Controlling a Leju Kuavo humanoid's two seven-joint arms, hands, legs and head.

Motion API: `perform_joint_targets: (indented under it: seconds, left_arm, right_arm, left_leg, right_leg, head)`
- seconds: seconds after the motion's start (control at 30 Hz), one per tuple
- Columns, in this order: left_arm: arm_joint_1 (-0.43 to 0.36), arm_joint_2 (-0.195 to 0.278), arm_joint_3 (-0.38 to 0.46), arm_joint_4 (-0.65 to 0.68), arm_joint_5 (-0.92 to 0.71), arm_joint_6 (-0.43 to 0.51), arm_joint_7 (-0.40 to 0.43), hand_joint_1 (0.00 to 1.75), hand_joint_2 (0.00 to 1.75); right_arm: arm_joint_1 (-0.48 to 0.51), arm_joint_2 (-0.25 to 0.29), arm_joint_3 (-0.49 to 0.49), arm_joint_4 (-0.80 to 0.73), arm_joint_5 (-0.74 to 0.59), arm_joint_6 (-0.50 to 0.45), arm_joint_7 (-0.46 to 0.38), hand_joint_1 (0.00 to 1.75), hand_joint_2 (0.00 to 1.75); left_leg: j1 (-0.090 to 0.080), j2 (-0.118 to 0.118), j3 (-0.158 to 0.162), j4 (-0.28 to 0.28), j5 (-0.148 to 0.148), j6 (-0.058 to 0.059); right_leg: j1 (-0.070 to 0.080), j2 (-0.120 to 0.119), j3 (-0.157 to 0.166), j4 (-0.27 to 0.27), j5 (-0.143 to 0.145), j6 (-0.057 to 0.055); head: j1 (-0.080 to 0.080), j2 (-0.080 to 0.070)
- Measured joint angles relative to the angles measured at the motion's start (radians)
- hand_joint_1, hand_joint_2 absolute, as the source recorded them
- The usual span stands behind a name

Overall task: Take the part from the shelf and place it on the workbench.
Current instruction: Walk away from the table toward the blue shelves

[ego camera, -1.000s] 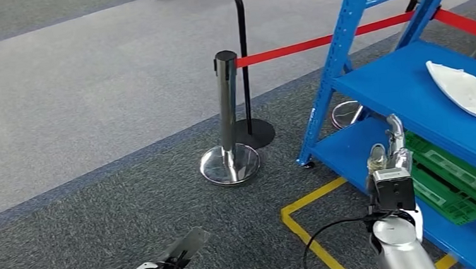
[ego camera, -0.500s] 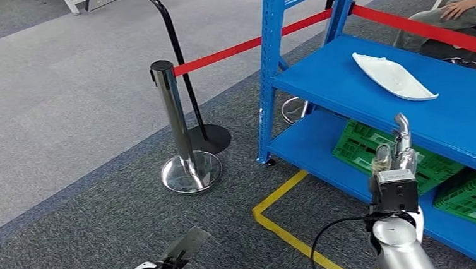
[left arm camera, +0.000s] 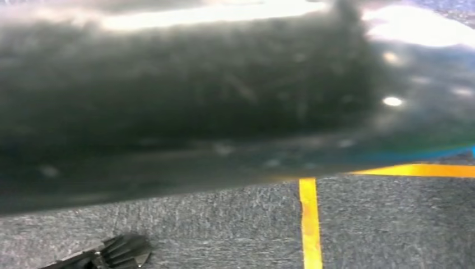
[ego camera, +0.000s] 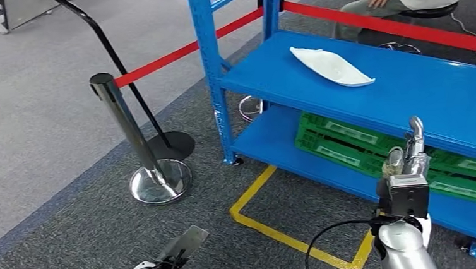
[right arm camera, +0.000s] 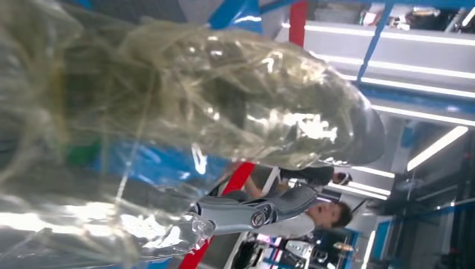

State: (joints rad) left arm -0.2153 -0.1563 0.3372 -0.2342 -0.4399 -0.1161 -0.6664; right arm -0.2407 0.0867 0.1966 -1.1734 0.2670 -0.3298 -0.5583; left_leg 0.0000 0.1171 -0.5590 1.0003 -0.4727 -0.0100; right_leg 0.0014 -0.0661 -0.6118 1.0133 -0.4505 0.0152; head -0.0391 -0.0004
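On the middle level of the blue shelf (ego camera: 448, 94) lies the white part (ego camera: 331, 66), flat and alone near the back edge, well apart from either hand. Below it sit green crates (ego camera: 350, 142), out of the way of a reach from above. The right hand (ego camera: 407, 157) is raised in front of the shelf, holding nothing, fingers apart and pointing up (a stance that looks ready for reaching in). The left hand (ego camera: 183, 244) hangs low over the carpet; I cannot tell how far it is open.
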Motion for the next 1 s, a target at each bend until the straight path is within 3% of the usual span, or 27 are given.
perform_joint_targets:
  seconds: [0.03,0.1,0.17,0.2,0.23,0.27,0.33,0.4,0.47,0.53,0.6,0.67,0.7,0.77,0.8,0.83,0.9,0.97,1.0]
  left_arm:
    - [0.000,0.001,0.000,0.000,0.000,-0.001,-0.001,0.00,0.00]
    - [-0.001,0.001,0.000,0.000,0.000,-0.002,-0.002,0.00,0.00]
    - [0.003,0.003,0.000,0.000,0.000,-0.001,-0.003,0.00,0.00]
    - [0.006,0.003,0.000,0.000,0.000,0.000,-0.003,0.00,0.00]
    - [0.010,0.004,0.000,0.000,0.000,0.001,-0.003,0.00,0.00]
    - [0.011,0.005,0.000,0.000,0.000,0.002,-0.003,0.00,0.00]
    - [0.011,0.006,0.000,0.000,0.000,0.002,-0.004,0.00,0.00]
    - [0.010,0.009,0.000,0.000,0.001,0.002,-0.005,0.00,0.00]
    - [0.010,0.011,0.000,0.000,0.001,0.002,-0.005,0.00,0.00]
    - [0.008,0.009,0.000,0.000,0.002,0.002,-0.006,0.00,0.00]
    - [0.005,0.008,0.001,0.000,0.002,0.002,-0.007,0.00,0.00]
    - [0.005,0.007,0.001,0.000,0.003,0.002,-0.007,0.00,0.00]
    - [0.006,0.007,0.001,0.000,0.003,0.002,-0.007,0.00,0.00]
    - [0.008,0.008,0.001,0.000,0.003,0.002,-0.008,0.00,0.00]
    - [0.007,0.008,0.002,0.000,0.003,0.001,-0.008,0.00,0.00]
    - [0.006,0.007,0.002,0.000,0.003,0.001,-0.008,0.00,0.00]
    - [0.003,0.006,0.002,0.000,0.003,0.001,-0.008,0.00,0.00]
    - [0.002,0.006,0.002,0.000,0.004,0.001,-0.008,0.00,0.00]
    - [0.001,0.006,0.002,0.000,0.004,0.001,-0.008,0.00,0.00]
  right_arm:
    - [0.001,0.001,0.000,0.000,0.001,0.000,0.000,0.00,0.00]
    - [0.000,0.003,0.000,0.000,0.001,-0.001,0.000,0.00,0.00]
    - [-0.002,0.007,0.000,0.000,0.002,-0.002,0.000,0.00,0.00]
    - [0.000,0.009,0.000,0.000,0.002,-0.002,0.000,0.00,0.00]
    - [0.003,0.010,0.000,0.001,0.002,-0.002,0.000,0.00,0.00]
    - [0.006,0.010,0.000,0.001,0.002,-0.002,0.000,0.00,0.00]
    - [0.008,0.010,0.000,0.001,0.002,-0.002,0.000,0.00,0.00]
    - [0.008,0.012,0.001,0.001,0.002,-0.002,0.000,0.00,0.00]
    - [0.009,0.014,0.001,0.001,0.003,-0.003,0.000,0.00,0.00]
    - [0.012,0.015,0.001,0.001,0.003,-0.003,0.000,0.00,0.00]
    - [0.013,0.014,0.001,0.001,0.003,-0.004,0.000,0.00,0.00]
    - [0.010,0.014,0.001,0.001,0.003,-0.005,0.000,0.00,0.00]
    - [0.009,0.014,0.001,0.001,0.003,-0.005,0.000,0.00,0.00]
    - [0.012,0.014,0.001,0.003,0.003,-0.005,0.000,0.00,0.00]
    - [0.013,0.014,0.001,0.003,0.003,-0.005,0.000,0.00,0.00]
    - [0.014,0.014,0.001,0.004,0.003,-0.005,0.000,0.00,0.00]
    - [0.011,0.014,0.001,0.004,0.003,-0.005,0.000,0.00,0.00]
    - [0.007,0.014,0.001,0.004,0.004,-0.005,0.000,0.00,0.00]
    - [0.006,0.014,0.001,0.004,0.004,-0.005,-0.001,0.00,0.00]
  left_leg:
    - [0.002,0.000,0.002,0.002,-0.005,-0.005]
    - [0.009,-0.043,-0.012,0.043,-0.038,-0.015]
    - [0.012,-0.096,-0.067,0.161,-0.097,-0.020]
    - [0.012,-0.105,-0.102,0.227,-0.121,-0.020]
    - [0.011,-0.109,-0.129,0.273,-0.129,-0.019]
    - [0.011,-0.110,-0.142,0.288,-0.119,-0.016]
    - [0.010,-0.125,-0.116,0.207,-0.045,-0.005]
    - [0.011,-0.175,-0.066,0.083,0.021,0.009]
    - [0.011,-0.204,-0.042,0.025,0.030,0.015]
    - [0.012,-0.185,-0.036,0.009,0.026,0.016]
    - [0.017,-0.160,-0.028,-0.003,0.030,0.023]
    - [0.017,-0.134,-0.024,-0.009,0.031,0.028]
    - [0.015,-0.119,-0.024,-0.009,0.031,0.028]
    - [0.014,-0.091,-0.024,-0.009,0.029,0.028]
    - [0.014,-0.078,-0.023,-0.008,0.027,0.027]
    - [0.014,-0.065,-0.020,-0.008,0.025,0.024]
    - [0.010,-0.045,-0.015,-0.008,0.021,0.017]
    - [0.005,-0.029,-0.011,-0.007,0.017,0.007]
    - [0.004,-0.021,-0.009,-0.006,0.017,0.002]
  right_leg:
    - [-0.001,0.011,-0.001,0.000,0.000,-0.006]
    - [-0.005,0.035,0.002,-0.002,0.002,-0.018]
    - [-0.007,0.060,0.004,-0.002,0.001,-0.025]
    - [-0.006,0.075,0.004,-0.002,0.001,-0.027]
    - [-0.005,0.090,0.005,-0.002,0.001,-0.028]
    - [-0.004,0.105,0.006,-0.001,0.001,-0.028]
    - [-0.002,0.136,0.011,-0.001,0.001,-0.028]
    - [-0.002,0.162,0.011,0.001,0.000,-0.024]
    - [-0.006,0.185,0.002,0.003,0.003,-0.015]
    - [-0.010,0.204,-0.008,0.001,0.005,-0.001]
    - [-0.006,0.172,-0.027,0.031,-0.015,0.010]
    - [-0.004,0.106,-0.080,0.136,-0.070,0.018]
    - [-0.006,0.086,-0.114,0.203,-0.097,0.022]
    - [-0.009,0.071,-0.149,0.269,-0.109,0.026]
    - [-0.010,0.067,-0.137,0.245,-0.088,0.027]
    - [-0.011,0.059,-0.103,0.185,-0.055,0.027]
    - [-0.007,0.019,-0.026,0.047,-0.009,0.020]
    - [-0.001,0.001,0.007,-0.009,-0.001,0.005]
    - [0.000,0.010,0.007,-0.008,0.000,-0.003]
  head:
    - [-0.002,0.000]
    - [-0.003,0.000]
    - [-0.007,0.000]
    - [-0.008,0.000]
    - [-0.008,0.000]
    - [-0.008,0.000]
    - [-0.008,0.000]
    - [-0.007,0.000]
    - [-0.008,0.000]
    - [-0.011,0.000]
    - [-0.006,0.000]
    - [0.001,0.000]
    - [0.002,0.000]
    - [0.002,0.000]
    - [0.002,0.000]
    - [0.002,0.000]
    - [0.002,0.000]
    - [0.000,0.000]
    - [-0.001,0.000]
